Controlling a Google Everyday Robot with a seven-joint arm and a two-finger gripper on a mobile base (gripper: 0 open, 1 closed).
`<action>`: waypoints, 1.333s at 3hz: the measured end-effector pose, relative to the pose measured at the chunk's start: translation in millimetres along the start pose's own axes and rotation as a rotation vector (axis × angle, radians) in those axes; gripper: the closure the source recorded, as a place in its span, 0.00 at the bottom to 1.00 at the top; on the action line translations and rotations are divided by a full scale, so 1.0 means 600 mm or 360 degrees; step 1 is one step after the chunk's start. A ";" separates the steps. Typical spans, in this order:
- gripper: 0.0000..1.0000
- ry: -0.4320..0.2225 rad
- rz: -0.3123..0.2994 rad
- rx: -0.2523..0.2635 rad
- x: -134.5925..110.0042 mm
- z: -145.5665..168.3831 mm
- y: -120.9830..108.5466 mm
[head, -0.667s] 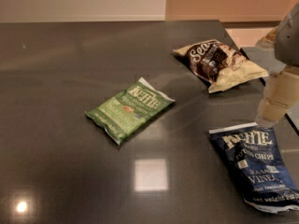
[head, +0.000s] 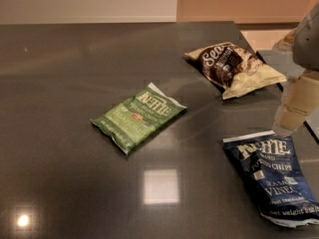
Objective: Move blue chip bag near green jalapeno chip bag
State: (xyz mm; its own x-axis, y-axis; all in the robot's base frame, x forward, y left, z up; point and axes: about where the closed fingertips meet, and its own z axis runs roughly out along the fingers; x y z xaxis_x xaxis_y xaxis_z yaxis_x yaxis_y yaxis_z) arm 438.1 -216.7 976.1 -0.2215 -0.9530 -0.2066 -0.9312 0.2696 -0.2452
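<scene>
Note the tool (head: 293,108) at the right edge, just behind the blue chip bag (head: 273,180); you cannot tell its opening or hold. The bag lies on the counter (head: 75,59), well apart from the green jalapeno chip bag (head: 138,116); positions unchanged

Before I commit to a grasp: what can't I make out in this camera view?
Camera view:
gripper, at the right edge just beyond the blue chip bag's top: its arm is cut off by the frame.
blue chip bag: lower right corner cut off by the frame's right edge.
green jalapeno chip bag: small print too small to read.
</scene>
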 end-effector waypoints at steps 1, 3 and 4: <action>0.00 0.0006 0.0084 -0.0015 0.005 0.008 0.010; 0.00 0.0102 0.0597 -0.0114 0.031 0.073 0.083; 0.00 0.0165 0.0726 -0.0157 0.045 0.100 0.115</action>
State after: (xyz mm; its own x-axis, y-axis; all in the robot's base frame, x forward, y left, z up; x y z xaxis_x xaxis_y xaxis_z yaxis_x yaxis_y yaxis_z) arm 385.4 -215.3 896.8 -0.6371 -0.7505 -0.1757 -0.7542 0.6540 -0.0592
